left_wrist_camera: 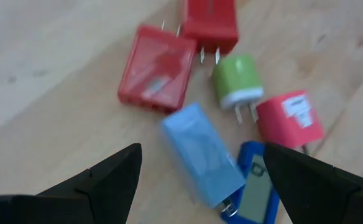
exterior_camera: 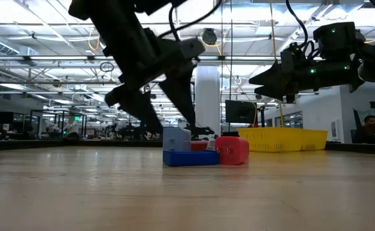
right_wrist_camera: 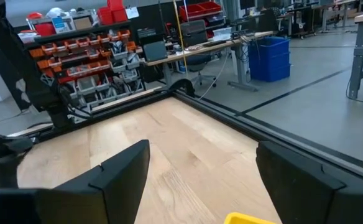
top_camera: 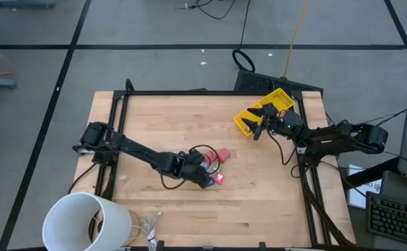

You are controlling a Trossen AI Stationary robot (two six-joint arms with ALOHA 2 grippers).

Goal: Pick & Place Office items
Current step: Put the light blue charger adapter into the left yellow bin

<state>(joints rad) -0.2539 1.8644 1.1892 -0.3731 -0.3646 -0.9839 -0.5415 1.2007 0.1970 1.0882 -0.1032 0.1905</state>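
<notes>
Left wrist view: left fingers (left_wrist_camera: 116,177) spread and released, straddling the light-blue block (left_wrist_camera: 203,152) on the counter (left_wrist_camera: 57,74); red blocks (left_wrist_camera: 153,68) beyond. Right fingers (right_wrist_camera: 122,171) released over the bin (top_camera: 263,111).

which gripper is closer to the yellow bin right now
Right. The right gripper hangs open at the yellow bin's near edge, while the left gripper, open over the small chargers, sits far off toward the table's middle.
</notes>
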